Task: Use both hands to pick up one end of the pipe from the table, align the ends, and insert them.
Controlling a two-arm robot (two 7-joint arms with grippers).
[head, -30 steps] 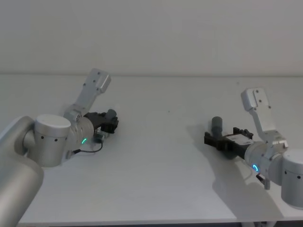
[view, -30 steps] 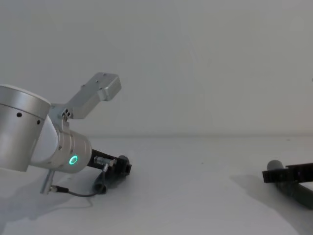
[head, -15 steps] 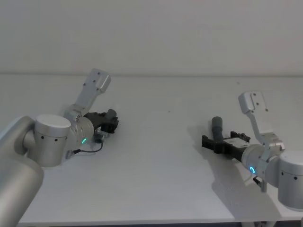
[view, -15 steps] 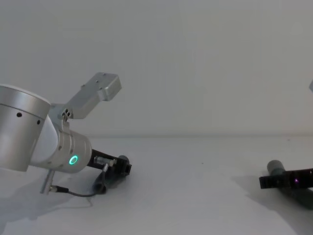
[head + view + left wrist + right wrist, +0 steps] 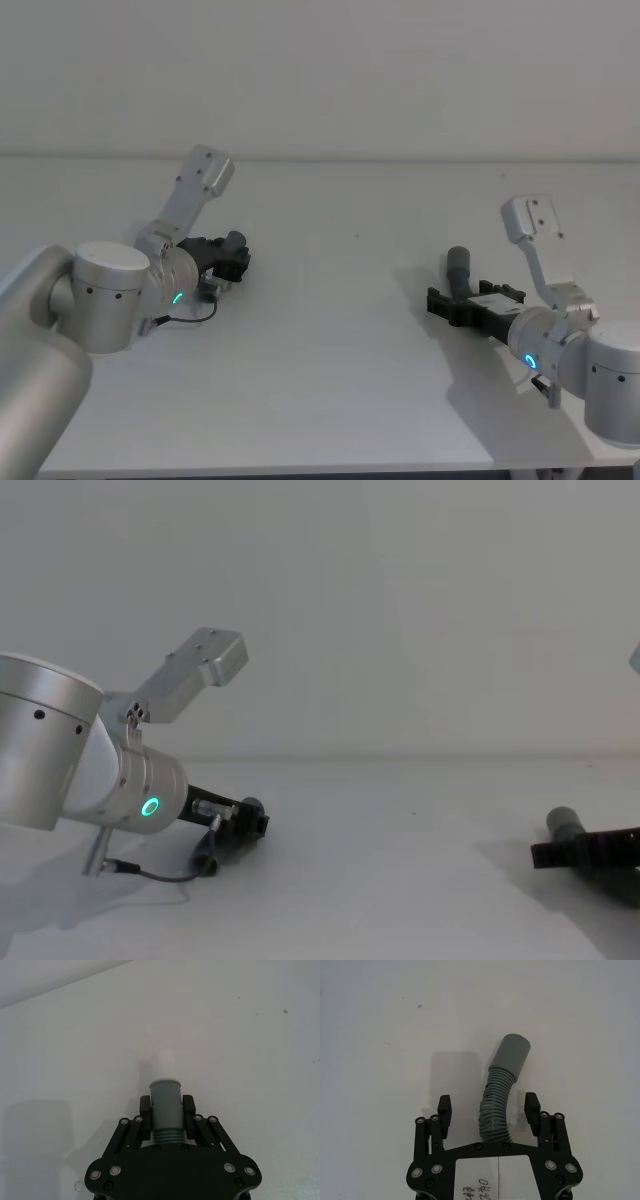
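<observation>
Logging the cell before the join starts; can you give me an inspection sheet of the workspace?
Surface: white table, a few tiny specks.
Job's things: left hose piece held by its cuff; right hose piece lying on the table.
Clutter: nothing seen.
Grippers: left gripper shut on the left hose piece; right gripper open, fingers straddling the right hose piece without touching.
Cables: thin dark cable looping beside the left wrist.
Surroundings: plain pale wall.
</observation>
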